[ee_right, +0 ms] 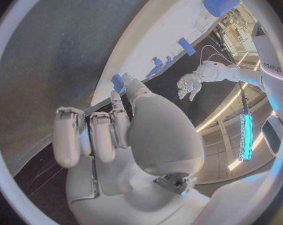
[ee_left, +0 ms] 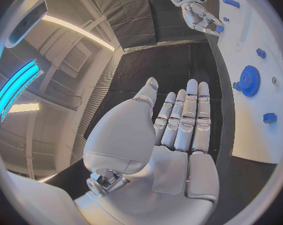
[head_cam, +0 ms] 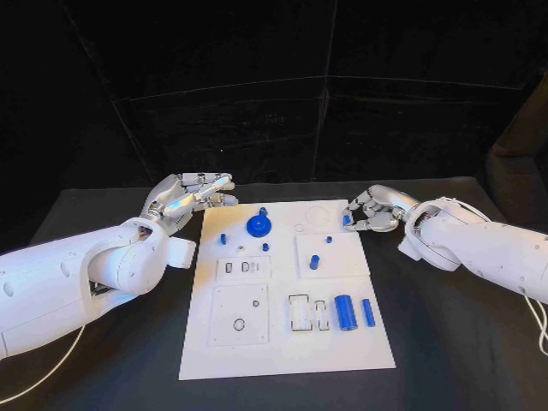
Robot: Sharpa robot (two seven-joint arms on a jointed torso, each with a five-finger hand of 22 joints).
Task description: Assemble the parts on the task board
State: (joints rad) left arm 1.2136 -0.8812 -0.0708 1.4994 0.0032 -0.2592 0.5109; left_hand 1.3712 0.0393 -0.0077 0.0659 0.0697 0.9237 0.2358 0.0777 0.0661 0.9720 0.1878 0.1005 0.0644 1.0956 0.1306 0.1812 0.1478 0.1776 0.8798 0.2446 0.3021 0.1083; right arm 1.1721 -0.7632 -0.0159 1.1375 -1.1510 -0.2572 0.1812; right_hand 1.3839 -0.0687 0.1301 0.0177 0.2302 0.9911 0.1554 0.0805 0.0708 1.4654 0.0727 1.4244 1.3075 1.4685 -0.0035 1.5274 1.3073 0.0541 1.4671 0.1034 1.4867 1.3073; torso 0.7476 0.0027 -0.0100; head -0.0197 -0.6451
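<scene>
Your right hand (head_cam: pixel 375 211) pinches a small blue part (head_cam: pixel 347 220) at the far right edge of the white task board (head_cam: pixel 287 351). Your left hand (head_cam: pixel 190 196) hovers beside the far left corner, fingers straight, holding nothing. Next, I judge, comes lifting that part toward its socket.

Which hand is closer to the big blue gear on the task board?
Left. The left hand hovers open beside the board's far left edge, a short way from the blue gear. The right hand pinches a small blue part at the far right edge.
</scene>
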